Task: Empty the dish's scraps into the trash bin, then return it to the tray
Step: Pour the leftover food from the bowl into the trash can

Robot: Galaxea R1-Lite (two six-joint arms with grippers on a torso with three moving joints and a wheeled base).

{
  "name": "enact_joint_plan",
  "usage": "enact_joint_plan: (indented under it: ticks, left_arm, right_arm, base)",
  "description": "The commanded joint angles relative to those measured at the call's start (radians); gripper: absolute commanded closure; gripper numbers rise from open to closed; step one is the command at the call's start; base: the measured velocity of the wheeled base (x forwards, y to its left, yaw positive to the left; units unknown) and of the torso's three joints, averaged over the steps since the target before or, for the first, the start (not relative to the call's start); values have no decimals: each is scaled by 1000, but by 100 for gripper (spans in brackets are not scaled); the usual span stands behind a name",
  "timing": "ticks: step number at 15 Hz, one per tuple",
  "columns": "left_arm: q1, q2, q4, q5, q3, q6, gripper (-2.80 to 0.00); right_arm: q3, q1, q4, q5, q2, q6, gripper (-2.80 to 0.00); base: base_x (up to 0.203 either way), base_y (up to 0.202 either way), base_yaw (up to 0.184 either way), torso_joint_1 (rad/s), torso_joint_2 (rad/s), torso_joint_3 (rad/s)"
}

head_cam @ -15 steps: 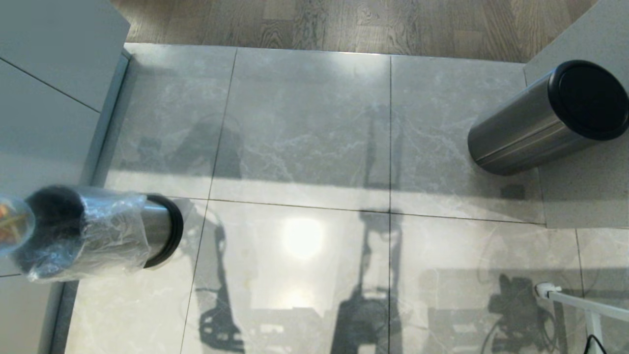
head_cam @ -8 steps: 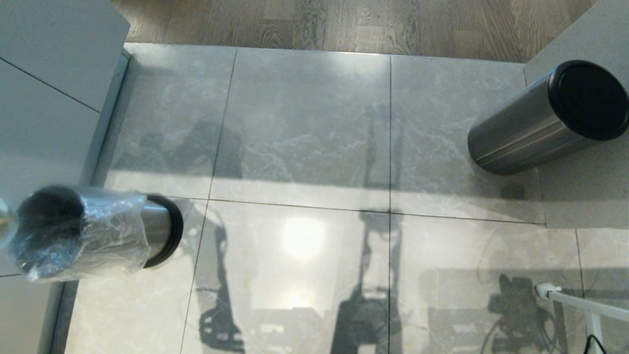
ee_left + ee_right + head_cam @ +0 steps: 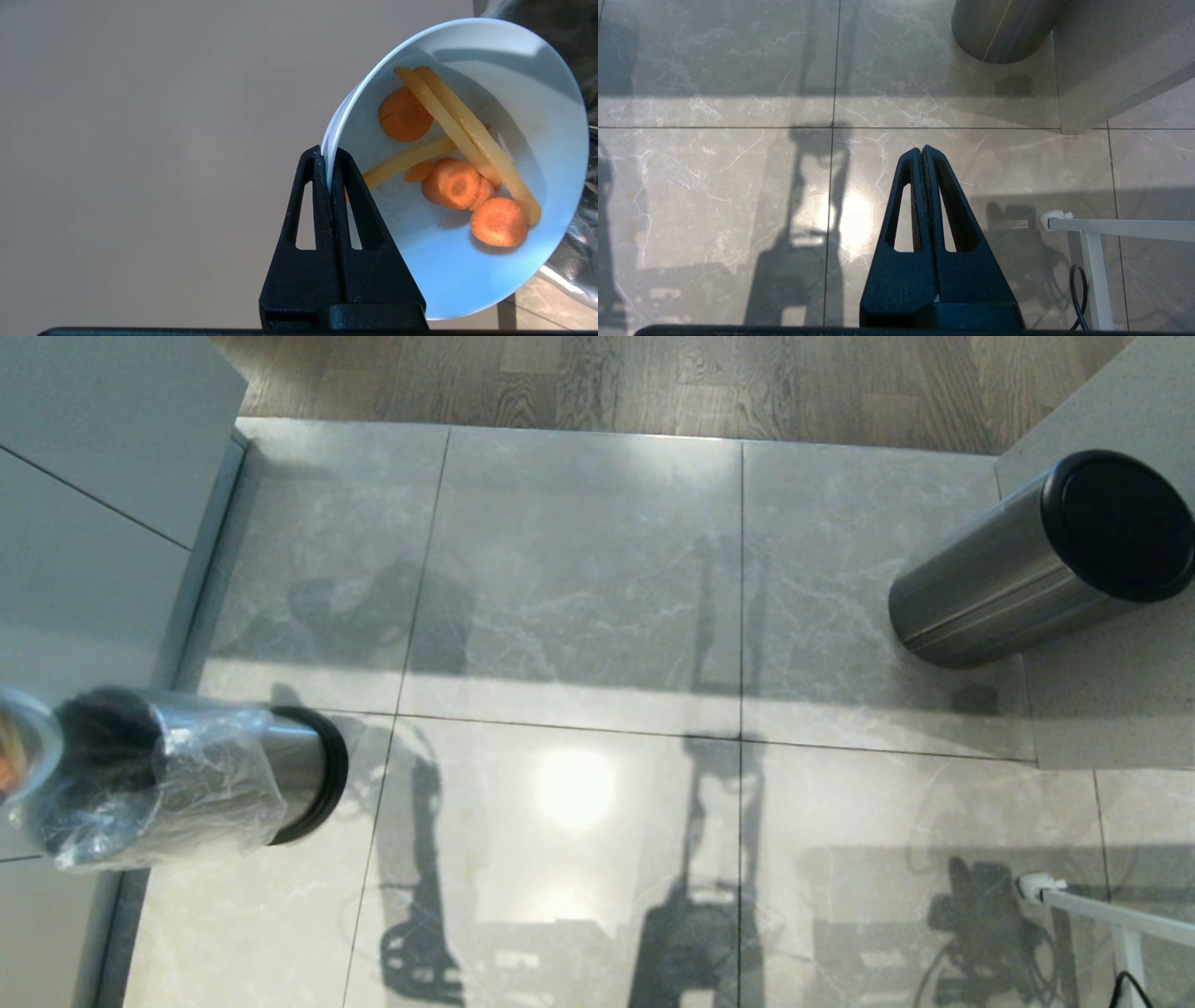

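Note:
My left gripper point(image 3: 327, 156) is shut on the rim of the dish point(image 3: 467, 266), a small pale blue-white bowl, one finger inside and one outside. The dish is tilted, and the scraps have gathered in its low side: orange carrot rounds point(image 3: 452, 183) and pale yellow sticks point(image 3: 462, 130). In the head view the dish point(image 3: 23, 747) shows at the far left edge, right at the mouth of the trash bin point(image 3: 187, 784), a steel cylinder with a crinkled clear liner. My right gripper point(image 3: 922, 150) hangs shut and empty over the floor. The tray is out of view.
A second steel cylinder with a flat black top point(image 3: 1036, 560) stands at the right by a grey block point(image 3: 1111, 709). White cabinet fronts point(image 3: 84, 523) line the left. A white frame leg with a black cable point(image 3: 1111, 919) sits at the lower right on the tiled floor.
In the head view the dish slipped almost out past the left edge, then came back in slightly higher and more tipped at the bin's mouth. The right arm has not moved.

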Motion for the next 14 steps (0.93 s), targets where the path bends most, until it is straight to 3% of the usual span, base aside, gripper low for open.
enact_joint_plan:
  ticks: [1, 6, 9, 14]
  left_arm:
    - [-9, -7, -4, 13, 3, 26, 0]
    - [-10, -15, -4, 74, 4, 160, 0]
    - [-27, -44, -4, 145, 21, 231, 0]
    - [-116, -129, -4, 312, 123, 247, 0]
  right_arm:
    - [0, 0, 0, 0, 0, 0, 0]
    - [0, 0, -1, -1, 0, 0, 0]
    - [0, 0, -2, 0, 0, 0, 0]
    - [0, 0, -2, 0, 0, 0, 0]
  base:
    - [0, 0, 0, 0, 0, 0]
    - [0, 0, 0, 0, 0, 0]
    - [0, 0, 0, 0, 0, 0]
    - [0, 0, 0, 0, 0, 0]
